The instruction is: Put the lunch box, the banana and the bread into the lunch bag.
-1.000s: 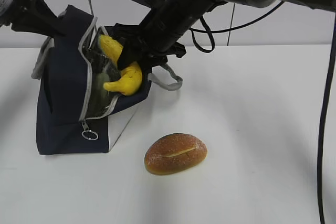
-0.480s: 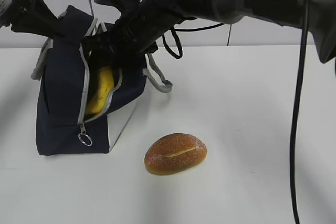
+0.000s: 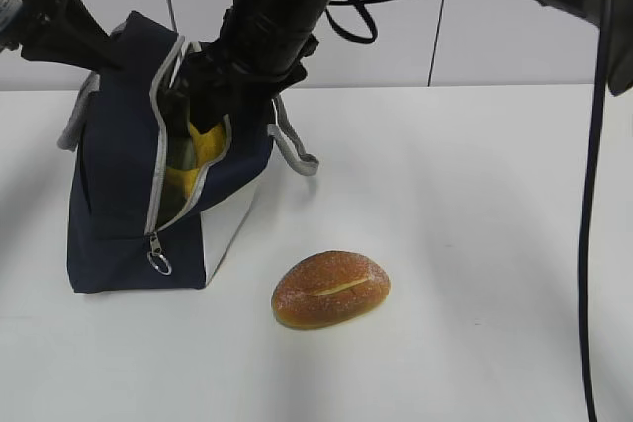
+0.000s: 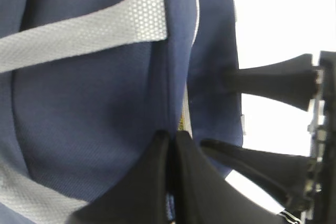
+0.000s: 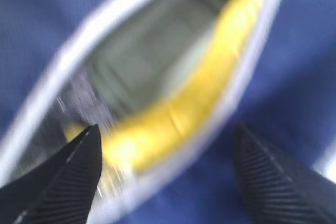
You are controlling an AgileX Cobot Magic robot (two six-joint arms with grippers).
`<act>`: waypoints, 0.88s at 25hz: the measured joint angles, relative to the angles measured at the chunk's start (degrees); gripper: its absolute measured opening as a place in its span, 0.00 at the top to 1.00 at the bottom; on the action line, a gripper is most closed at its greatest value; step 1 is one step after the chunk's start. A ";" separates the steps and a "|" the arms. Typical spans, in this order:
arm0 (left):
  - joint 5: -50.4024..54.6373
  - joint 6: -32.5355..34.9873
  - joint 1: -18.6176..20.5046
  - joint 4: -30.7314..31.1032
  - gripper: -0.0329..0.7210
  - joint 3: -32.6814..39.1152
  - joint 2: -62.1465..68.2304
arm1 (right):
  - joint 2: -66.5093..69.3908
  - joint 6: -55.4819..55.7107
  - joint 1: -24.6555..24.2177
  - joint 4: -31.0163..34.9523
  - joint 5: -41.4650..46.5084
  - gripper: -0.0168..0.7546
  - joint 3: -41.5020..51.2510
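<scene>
The navy lunch bag (image 3: 119,195) stands at the left with its zipper mouth open. The banana (image 3: 198,160) lies inside the mouth, and shows in the right wrist view (image 5: 184,114) beside the sage-green lunch box (image 5: 152,61). My right gripper (image 5: 165,153) is open and empty just above the bag's mouth (image 3: 203,106). My left gripper (image 4: 173,140) is shut on the bag's navy fabric at its top edge (image 3: 111,51). The bread (image 3: 331,289) lies on the table in front of the bag, apart from both grippers.
The white table (image 3: 475,244) stretches to the right of the bag and the bread. A grey strap handle (image 3: 297,150) hangs off the bag's right side. The metal ring pull (image 3: 158,262) hangs at the lower end of the zipper.
My right gripper carried the banana to the bag's mouth and let it go. The banana has dropped deeper inside. The right arm has swung left over the opening; the left gripper has held still.
</scene>
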 joint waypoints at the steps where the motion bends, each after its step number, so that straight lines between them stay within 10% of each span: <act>1: 0.00 0.00 0.00 0.00 0.96 0.00 0.00 | -0.27 0.25 0.00 -1.69 2.41 0.24 -0.93; 9: 1.10 0.00 0.00 0.07 0.96 0.00 0.00 | -5.03 3.37 -0.47 -6.54 5.40 0.24 1.98; 22: 1.07 0.80 0.00 0.07 0.96 0.00 0.00 | -18.91 -5.36 -0.47 -12.93 5.43 0.24 31.11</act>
